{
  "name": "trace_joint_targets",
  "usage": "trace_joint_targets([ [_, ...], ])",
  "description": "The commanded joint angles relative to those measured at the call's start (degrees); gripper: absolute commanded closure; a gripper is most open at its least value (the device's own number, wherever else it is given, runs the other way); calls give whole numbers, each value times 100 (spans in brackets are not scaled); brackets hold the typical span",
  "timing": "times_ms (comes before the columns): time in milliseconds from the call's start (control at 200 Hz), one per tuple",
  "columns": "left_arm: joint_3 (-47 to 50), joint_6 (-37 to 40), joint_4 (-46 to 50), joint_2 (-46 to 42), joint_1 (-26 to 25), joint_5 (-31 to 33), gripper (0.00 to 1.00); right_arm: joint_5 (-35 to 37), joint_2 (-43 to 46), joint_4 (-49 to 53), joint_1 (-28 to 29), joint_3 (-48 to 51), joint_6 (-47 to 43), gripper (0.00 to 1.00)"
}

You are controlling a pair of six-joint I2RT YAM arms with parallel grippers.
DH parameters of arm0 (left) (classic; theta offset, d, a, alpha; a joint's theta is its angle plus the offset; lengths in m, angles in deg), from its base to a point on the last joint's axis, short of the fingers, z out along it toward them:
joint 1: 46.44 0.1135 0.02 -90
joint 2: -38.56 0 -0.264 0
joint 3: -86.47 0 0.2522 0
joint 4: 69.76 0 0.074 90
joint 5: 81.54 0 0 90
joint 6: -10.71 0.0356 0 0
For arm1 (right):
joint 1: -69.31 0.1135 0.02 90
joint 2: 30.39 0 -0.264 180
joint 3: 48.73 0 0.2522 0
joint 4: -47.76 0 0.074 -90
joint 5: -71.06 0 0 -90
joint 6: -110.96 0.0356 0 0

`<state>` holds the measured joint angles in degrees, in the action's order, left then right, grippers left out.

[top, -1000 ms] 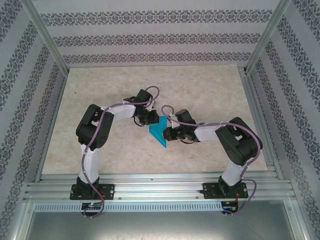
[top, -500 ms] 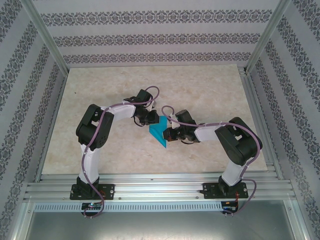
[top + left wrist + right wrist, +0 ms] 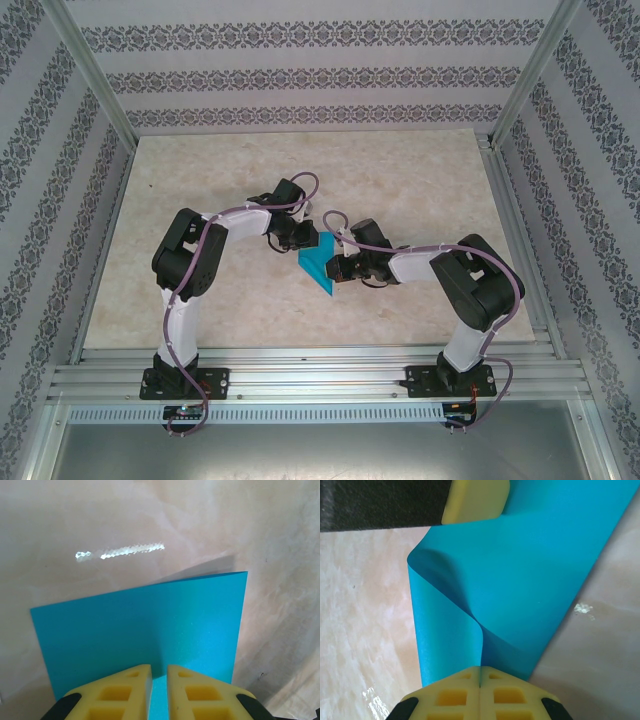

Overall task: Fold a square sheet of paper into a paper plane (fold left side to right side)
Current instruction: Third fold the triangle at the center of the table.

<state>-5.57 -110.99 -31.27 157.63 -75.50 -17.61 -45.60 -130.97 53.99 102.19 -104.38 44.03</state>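
Observation:
The square sheet of paper (image 3: 320, 262) is bright cyan and lies partly lifted at the table's middle, between my two grippers. My right gripper (image 3: 338, 270) is shut on the paper (image 3: 530, 570), its jaws (image 3: 480, 669) pinching a raised curl that bends up from the sheet. My left gripper (image 3: 303, 240) is at the sheet's far left edge. Its yellow fingers (image 3: 125, 687) stand a narrow gap apart over the paper (image 3: 140, 630), and cyan shows through the gap (image 3: 159, 669). Both left fingertips are inside the sheet's far edge.
The pale marbled table (image 3: 400, 180) stretches out on all sides of the paper. Aluminium rails (image 3: 320, 375) run along the near edge, where the arm bases are bolted. Slanted frame posts (image 3: 95, 90) and patterned walls close in the sides and back.

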Motion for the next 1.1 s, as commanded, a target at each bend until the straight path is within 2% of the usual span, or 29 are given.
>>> trace_joint_targets([
  [0, -63, 138, 173, 231, -91, 161, 82, 115, -59, 26, 25, -188, 16, 100],
  [599, -29, 112, 137, 134, -98, 135, 81, 140, -297, 233, 69, -153, -22, 100],
  [859, -236, 238, 409, -226, -65, 145, 71, 213, -441, 452, 95, -127, -105, 100],
  [1019, -396, 330, 665, -637, 119, 203, 62, 213, -498, 514, 100, -125, -151, 100],
  [1094, -356, 331, 734, -859, 218, 307, 61, 212, -514, 511, 101, -119, -154, 100],
])
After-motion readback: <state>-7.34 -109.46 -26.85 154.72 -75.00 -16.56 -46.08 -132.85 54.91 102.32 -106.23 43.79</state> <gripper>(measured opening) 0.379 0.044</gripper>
